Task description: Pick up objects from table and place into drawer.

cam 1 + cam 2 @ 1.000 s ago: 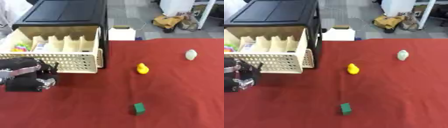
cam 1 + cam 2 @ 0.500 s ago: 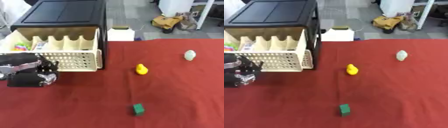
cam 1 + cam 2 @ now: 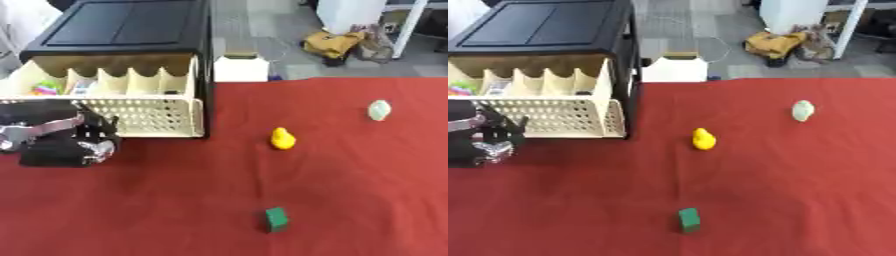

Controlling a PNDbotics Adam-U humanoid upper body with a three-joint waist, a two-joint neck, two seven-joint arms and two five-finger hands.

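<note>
On the red cloth-covered table [image 3: 350, 200], the black left hand [image 3: 66, 145], fingers curled round nothing visible, sits at nine o'clock before the open cream plastic drawer [image 3: 114, 107], and should probably keep pushing it shut.

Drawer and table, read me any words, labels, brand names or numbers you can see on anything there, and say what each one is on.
None can be read.
Drawer: colourful things inside at the left, any print too blurred to read.
White box behind the table: no legible text.
Yellow duck, green block, pale object: no markings show.
Left robot hand: no label shows.
</note>
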